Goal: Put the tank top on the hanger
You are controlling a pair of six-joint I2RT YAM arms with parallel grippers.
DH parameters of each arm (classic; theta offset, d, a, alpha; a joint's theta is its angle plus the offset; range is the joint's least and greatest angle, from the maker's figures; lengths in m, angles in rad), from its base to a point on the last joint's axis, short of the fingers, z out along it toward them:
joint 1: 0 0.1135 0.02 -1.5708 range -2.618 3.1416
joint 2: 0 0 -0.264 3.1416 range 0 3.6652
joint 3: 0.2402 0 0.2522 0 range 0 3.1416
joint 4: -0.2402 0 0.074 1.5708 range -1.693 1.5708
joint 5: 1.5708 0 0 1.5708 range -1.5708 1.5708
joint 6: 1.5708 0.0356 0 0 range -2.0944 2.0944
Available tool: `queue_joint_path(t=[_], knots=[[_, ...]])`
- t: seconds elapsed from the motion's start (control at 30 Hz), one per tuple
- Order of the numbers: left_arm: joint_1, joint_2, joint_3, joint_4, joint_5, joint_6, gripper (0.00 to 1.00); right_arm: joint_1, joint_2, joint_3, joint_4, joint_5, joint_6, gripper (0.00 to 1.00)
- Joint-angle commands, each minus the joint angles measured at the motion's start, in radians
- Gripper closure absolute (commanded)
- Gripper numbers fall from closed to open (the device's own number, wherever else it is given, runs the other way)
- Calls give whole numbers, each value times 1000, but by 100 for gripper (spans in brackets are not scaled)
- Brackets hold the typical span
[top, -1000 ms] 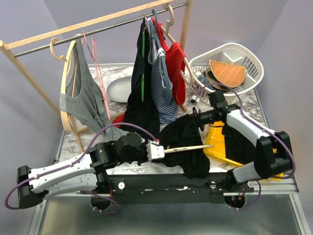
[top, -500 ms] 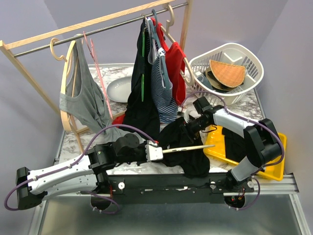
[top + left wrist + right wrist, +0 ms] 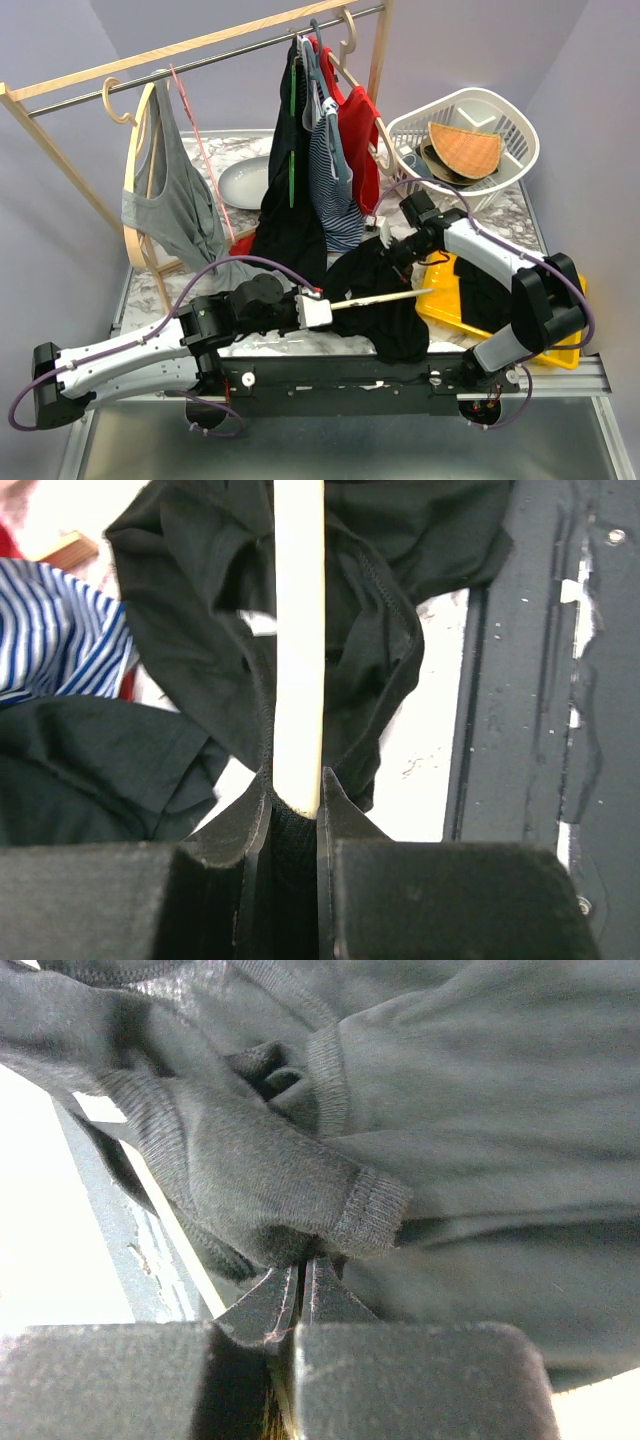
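**Left gripper** [image 3: 294, 805], nearest: jaws clamped on the hanger [image 3: 298, 650], which juts out toward the right arm.

**Tank top** [image 3: 385, 315]: draped in a bunch about the hanger, between the two grippers.

**Right gripper** [image 3: 302, 1278], beyond: jaws pressed together on a hem fold of the tank top, held at the very tips.

**Risks, as judged:**
- So shallow a pinch may slip under pull, letting the strap fall short of the hanger's end.
- A hard tug may twist the hanger in the narrow left grip.
- The limp fabric may snag the striped top [image 3: 335, 195] hanging behind.
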Motion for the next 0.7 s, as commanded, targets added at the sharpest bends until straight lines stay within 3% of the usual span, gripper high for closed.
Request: queue_joint_path(t=[0.0,0.1,0.37,0.67], knots=[[0,-51,10,35,-71,17,100,-61,-52,46,-75,2,-65,96],[-1,-91,0,47,-83,21,100,-78,-49,51,-91,-3,-75,90],[0,-170,6,-6,-181,64,100,-150,-55,60,-79,40,-55,96],[0,-134,20,-55,-252,81,100,-248,-76,68,-105,-47,-58,95]])
